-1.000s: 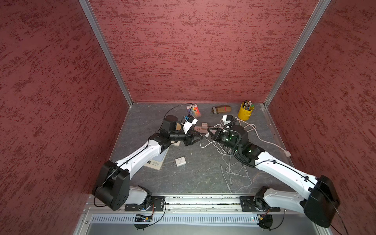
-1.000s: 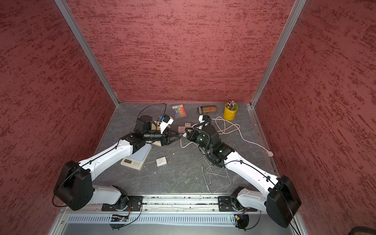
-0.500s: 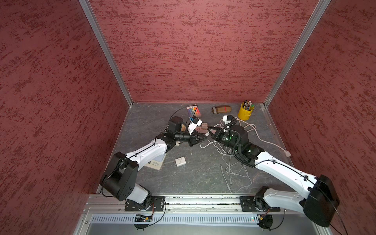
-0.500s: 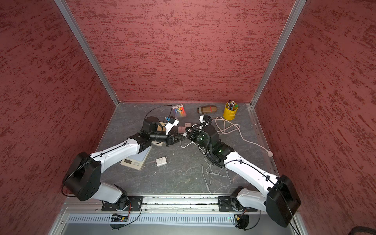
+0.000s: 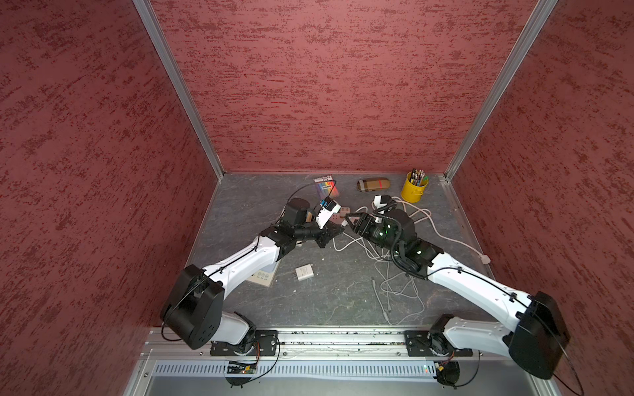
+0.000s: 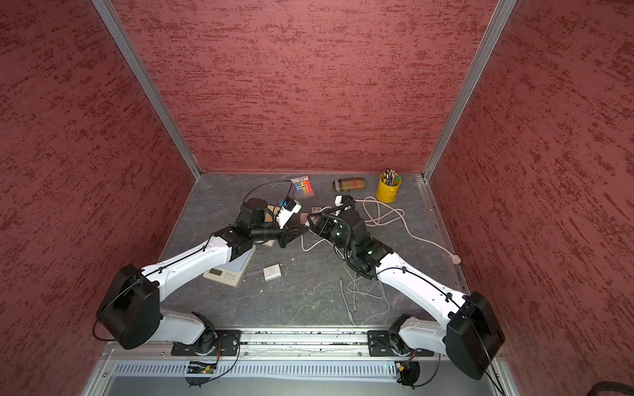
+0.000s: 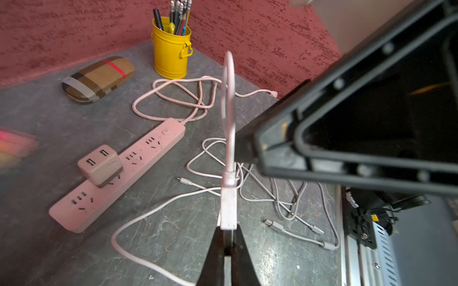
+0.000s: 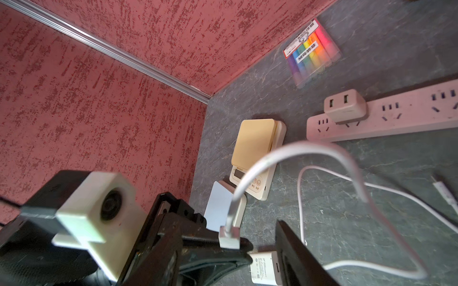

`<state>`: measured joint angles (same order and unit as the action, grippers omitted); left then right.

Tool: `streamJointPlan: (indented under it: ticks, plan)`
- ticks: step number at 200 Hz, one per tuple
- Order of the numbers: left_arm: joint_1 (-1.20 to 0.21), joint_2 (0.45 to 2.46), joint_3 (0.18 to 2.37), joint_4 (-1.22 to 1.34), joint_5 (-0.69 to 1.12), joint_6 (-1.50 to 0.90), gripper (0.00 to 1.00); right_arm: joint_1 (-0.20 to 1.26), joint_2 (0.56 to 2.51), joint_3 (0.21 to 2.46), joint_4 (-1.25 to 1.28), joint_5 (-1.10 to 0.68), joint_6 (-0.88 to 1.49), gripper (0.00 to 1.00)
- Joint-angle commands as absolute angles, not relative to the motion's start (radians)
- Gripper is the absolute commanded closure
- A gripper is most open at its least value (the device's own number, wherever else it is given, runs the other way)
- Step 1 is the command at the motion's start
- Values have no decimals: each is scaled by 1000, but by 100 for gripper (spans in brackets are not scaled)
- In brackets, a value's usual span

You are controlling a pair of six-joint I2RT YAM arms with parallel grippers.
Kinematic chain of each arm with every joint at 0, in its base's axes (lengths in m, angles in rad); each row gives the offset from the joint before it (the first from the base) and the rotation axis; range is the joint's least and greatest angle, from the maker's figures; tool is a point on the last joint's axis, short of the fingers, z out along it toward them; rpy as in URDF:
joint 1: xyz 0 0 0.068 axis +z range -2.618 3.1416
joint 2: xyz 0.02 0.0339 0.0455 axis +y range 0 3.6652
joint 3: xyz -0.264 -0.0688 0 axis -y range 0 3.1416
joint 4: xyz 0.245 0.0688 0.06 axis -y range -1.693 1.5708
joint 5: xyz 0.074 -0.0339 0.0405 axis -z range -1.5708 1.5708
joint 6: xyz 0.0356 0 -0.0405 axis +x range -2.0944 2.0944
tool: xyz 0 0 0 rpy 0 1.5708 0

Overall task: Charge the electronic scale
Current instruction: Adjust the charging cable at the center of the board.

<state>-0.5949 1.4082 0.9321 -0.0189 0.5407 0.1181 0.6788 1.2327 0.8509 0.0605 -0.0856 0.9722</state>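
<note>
Nearest you, well on your side of the power strip (image 7: 119,170), a tangle of loose cables (image 5: 394,284) lies on the table. A loose charger (image 5: 304,272) also lies on your side of the strip, a little to its left. Further left of the strip, the white scale (image 6: 226,271) sits flat, partly under the left forearm, with its display end towards you.

Just in front of the strip and above the table, the two grippers meet tip to tip. The left gripper (image 7: 228,237) has its fingers pressed together on the plug (image 7: 228,208) of a white cable (image 8: 297,148). The cable arches up from the plug and drops back to the table. The right gripper (image 5: 350,221) has its fingers spread. In the right wrist view there is a clear gap between the plug and the one finger you can see plainly.

The strip itself lies flat, with a charger block (image 7: 100,164) plugged into it near its left end. Just past that left end, a second scale (image 8: 257,148) with a yellowish plate sits flat.

Beyond the strip, along the back wall, you have a pack of coloured markers (image 5: 327,187), a checked case (image 5: 374,184) and a yellow tin (image 5: 415,188) full of pencils. The strip's own cord (image 7: 173,99) loops on the table between the strip and the tin.
</note>
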Motion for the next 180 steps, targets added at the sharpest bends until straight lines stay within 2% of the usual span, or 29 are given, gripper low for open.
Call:
streamJointPlan:
  ticks: [1,17,44,67,85,99,111,150,180]
  plan:
    - [-647,1377,967,-89,346,273,100,678,1258,889,58,-130,998,45]
    - [-670,1374,967,-97,310,314,100,678,1279,901,59,-148,1001,54]
    - [-660,1380,966,-101,385,318,100,678,1299,917,53,-163,1000,66]
    - [-620,1395,972,-99,518,273,100,678,1293,917,46,-158,997,66]
    - [-591,1401,966,-85,570,241,100,678,1289,921,34,-158,993,55]
    - [-570,1402,959,-68,608,221,100,677,1288,925,25,-163,988,53]
    - [-553,1405,957,-55,640,204,100,677,1292,927,22,-176,983,55]
    - [-532,1404,951,-38,670,193,100,677,1310,935,30,-216,968,72]
    - [-535,1406,950,-43,641,204,100,678,1325,947,24,-216,962,71]
